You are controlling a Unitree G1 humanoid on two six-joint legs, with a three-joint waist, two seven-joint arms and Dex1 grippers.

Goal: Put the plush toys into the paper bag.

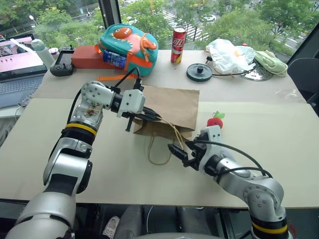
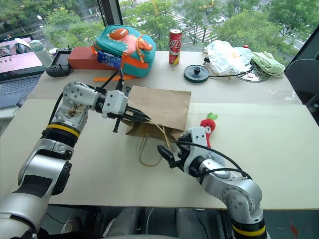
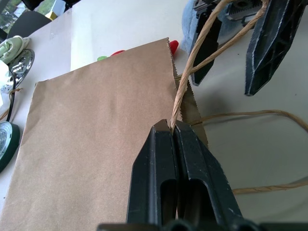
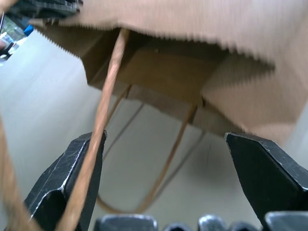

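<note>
Paper bag [image 1: 172,107] flat on table [image 1: 279,144], mouth toward robot. Left gripper [image 1: 152,116] clamped on upper cord handle [image 3: 185,86], lifting mouth. Right gripper [image 1: 178,152] spread wide at mouth, empty (other handle unheld). Red chili plush [image 1: 216,120] just beside bag. Advise: keep handle taut, lift higher, widen mouth first.

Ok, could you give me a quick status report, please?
Left gripper shut on cord handle, lifting paper bag mouth. Right gripper open before it. Red plush toy beside bag.

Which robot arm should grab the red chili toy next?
Probably the right: the right gripper is open and the chili toy lies beside that arm, while the left gripper is shut on the paper bag's handle.
</note>
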